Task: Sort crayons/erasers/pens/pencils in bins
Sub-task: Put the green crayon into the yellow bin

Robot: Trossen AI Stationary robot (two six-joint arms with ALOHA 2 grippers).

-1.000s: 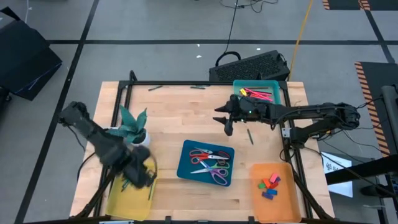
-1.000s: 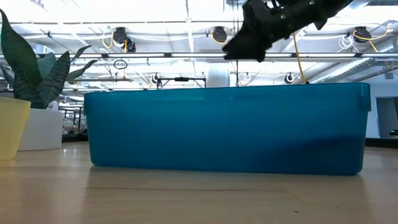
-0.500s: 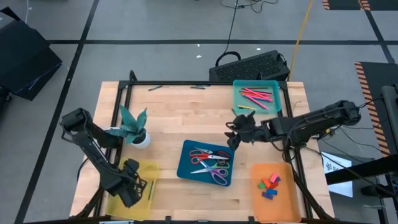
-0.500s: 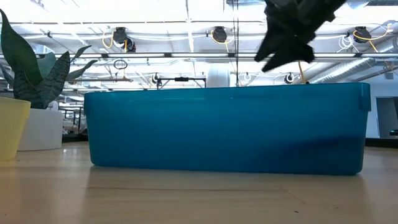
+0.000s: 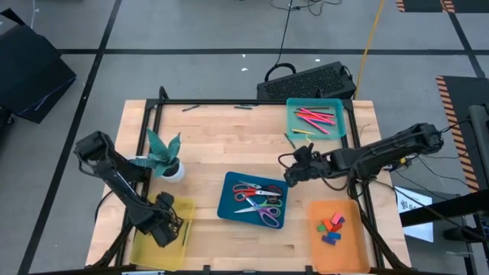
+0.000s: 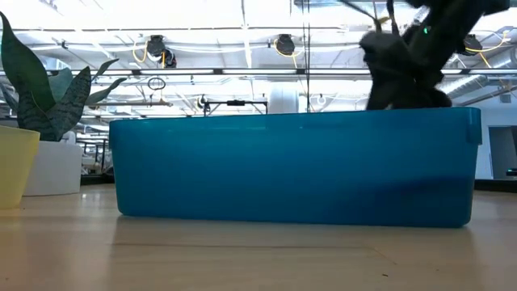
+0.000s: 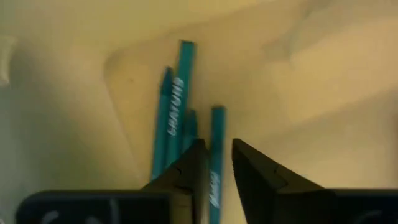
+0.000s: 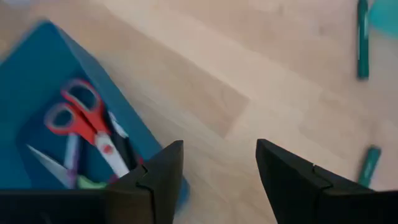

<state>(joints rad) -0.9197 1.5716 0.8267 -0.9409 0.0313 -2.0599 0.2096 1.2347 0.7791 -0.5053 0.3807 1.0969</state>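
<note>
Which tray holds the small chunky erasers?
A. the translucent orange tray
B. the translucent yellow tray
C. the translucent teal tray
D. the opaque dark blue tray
A: the high view shows the small chunky erasers lying in the translucent orange tray at the table's near right corner.

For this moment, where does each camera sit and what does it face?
High view: overhead, straight down on the table, both arms.
Low view: table height, facing the blue bin; right arm above.
Left wrist view: over the yellow bin, teal crayons past the left gripper.
Right wrist view: right gripper open above bare wood beside the scissors.
The blue bin shows in high, low and right wrist views.
</note>
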